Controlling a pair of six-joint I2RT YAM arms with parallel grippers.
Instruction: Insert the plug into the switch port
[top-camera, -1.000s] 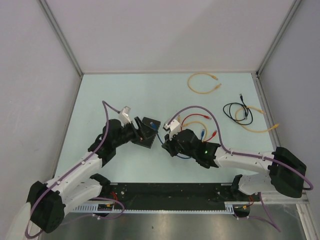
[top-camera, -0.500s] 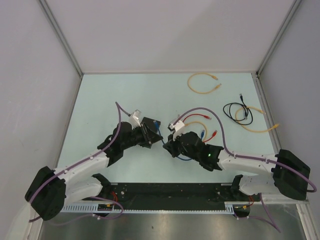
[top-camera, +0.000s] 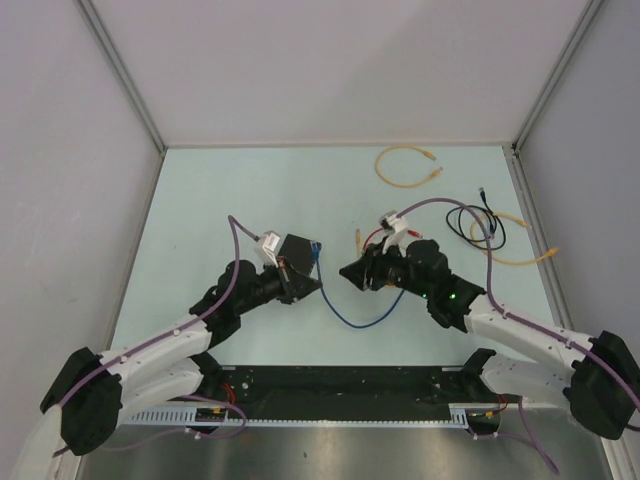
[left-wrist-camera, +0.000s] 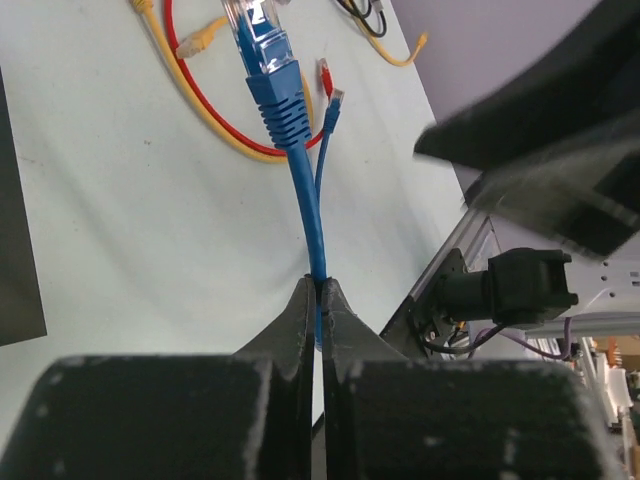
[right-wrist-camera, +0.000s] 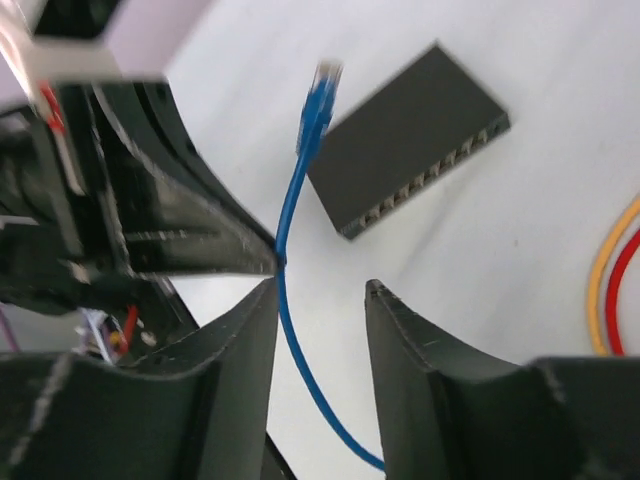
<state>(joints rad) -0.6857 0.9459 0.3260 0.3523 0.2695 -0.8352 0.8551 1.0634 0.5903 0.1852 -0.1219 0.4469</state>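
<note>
- The step in hand looks like the handover of the plug end from one tool to the other, ahead of insertion.
- The left tool (left-wrist-camera: 318, 296) is pinched fully together on the blue cable (left-wrist-camera: 303, 200), a little below the plug (left-wrist-camera: 262, 45), which sticks out past its fingertips with the clear tip leading.
- The right tool (right-wrist-camera: 320, 290) stands part open, its fingers either side of the same cable without gripping it.
- The switch (right-wrist-camera: 415, 130) lies flat on the table (top-camera: 250, 190), beyond the right tool's fingertips and close beside the left tool's tip. Its port row (right-wrist-camera: 430, 175) faces the right tool.
- The plug is not yet in any port; it hangs in the air off the switch's short end.
- Next move, as I judge it: the left tool must swing the plug round to face the port row, level it, and push straight in. The right tool should stay clear or steady the switch.
- No brand, label or writing is readable on the switch, the cable or either tool.
</note>
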